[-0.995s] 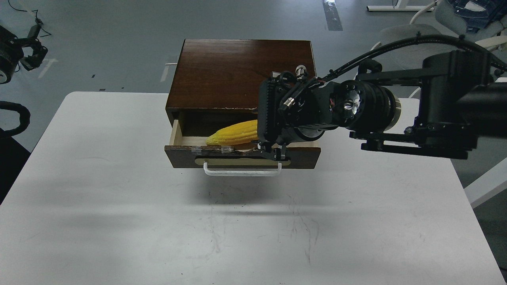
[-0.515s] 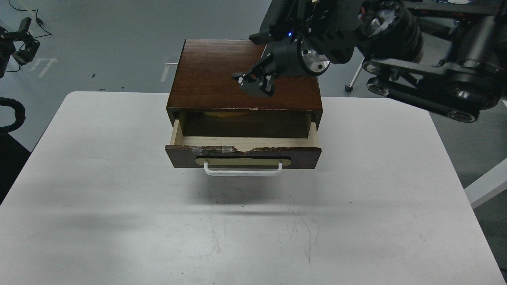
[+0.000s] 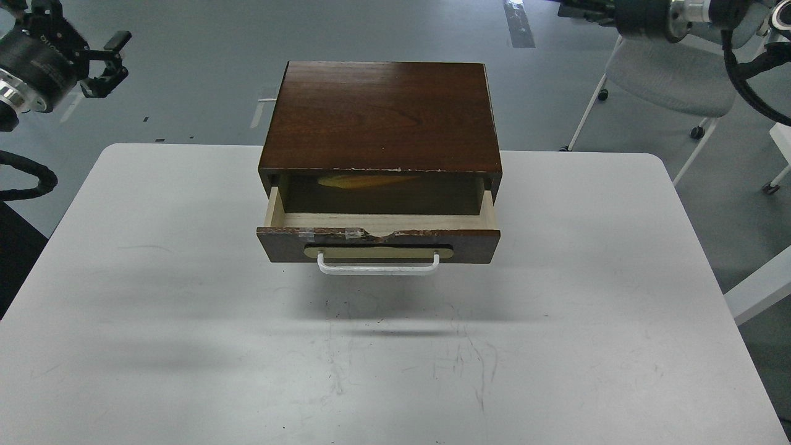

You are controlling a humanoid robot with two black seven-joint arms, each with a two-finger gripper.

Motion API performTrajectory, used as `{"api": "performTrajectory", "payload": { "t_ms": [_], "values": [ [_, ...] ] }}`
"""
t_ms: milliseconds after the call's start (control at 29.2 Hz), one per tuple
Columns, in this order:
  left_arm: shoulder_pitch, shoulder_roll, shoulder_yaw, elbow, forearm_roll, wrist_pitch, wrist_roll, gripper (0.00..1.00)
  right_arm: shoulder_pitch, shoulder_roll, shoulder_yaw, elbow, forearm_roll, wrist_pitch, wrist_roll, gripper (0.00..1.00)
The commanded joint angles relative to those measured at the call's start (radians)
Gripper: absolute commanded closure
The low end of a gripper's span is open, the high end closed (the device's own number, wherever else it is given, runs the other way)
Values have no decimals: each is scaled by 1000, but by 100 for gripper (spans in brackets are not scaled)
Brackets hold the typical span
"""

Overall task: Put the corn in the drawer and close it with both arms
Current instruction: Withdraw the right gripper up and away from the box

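Note:
The dark brown drawer [image 3: 378, 238] stands pulled out of the cabinet [image 3: 382, 114], with its white bar handle [image 3: 378, 267] facing me. The corn [image 3: 364, 180] lies at the back of the drawer. Only a thin yellow strip of it shows under the cabinet's top edge. My left gripper [image 3: 111, 60] hovers high at the far left, well away from the cabinet, open and empty. Part of my right arm [image 3: 673, 13] shows at the top right edge. Its gripper is partly out of view.
The cabinet stands at the far middle of the white table [image 3: 185, 321]. A grey wheeled chair [image 3: 667, 77] stands on the floor behind the table's right corner. A black cable loop [image 3: 28, 179] hangs at the left edge.
My right arm has let the corn go in the drawer, then lifted and pulled back to the top right, partly out of view. The corn now lies deep under the cabinet top. My left gripper shifted right.

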Motion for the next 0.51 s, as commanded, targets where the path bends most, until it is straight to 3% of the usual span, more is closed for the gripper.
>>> {"api": "performTrajectory", "payload": {
  "t_ms": [0, 69, 137, 172, 274, 309, 377, 446, 480],
  "values": [
    [10, 140, 6, -301, 138, 0, -8, 23, -90, -18, 41, -42, 239, 0, 9, 3],
    [12, 207, -2, -493, 273, 0, -23, 27, -169, -22, 100, -80, 436, -27, 9, 2],
    [12, 238, -5, -603, 397, 0, -36, 30, -209, -13, 125, -123, 581, -53, 9, 2],
    [12, 238, -5, -604, 398, 0, -36, 31, -209, -13, 125, -124, 582, -53, 9, 2],
    [12, 246, 1, -734, 644, 0, -80, 55, -268, 5, 163, -154, 856, -102, 9, 2],
    [12, 237, 7, -766, 745, 0, -98, 68, -304, 8, 180, -156, 950, -114, 10, 2],
    [22, 229, 24, -812, 891, 0, -114, 81, -362, 10, 214, -156, 1064, -119, 21, 1],
    [31, 224, 53, -849, 960, 0, -132, 88, -408, 11, 231, -154, 1103, -119, 41, 1],
    [35, 215, 67, -854, 989, 0, -161, 100, -449, 24, 245, -153, 1108, -116, 65, 1]
  ]
}}
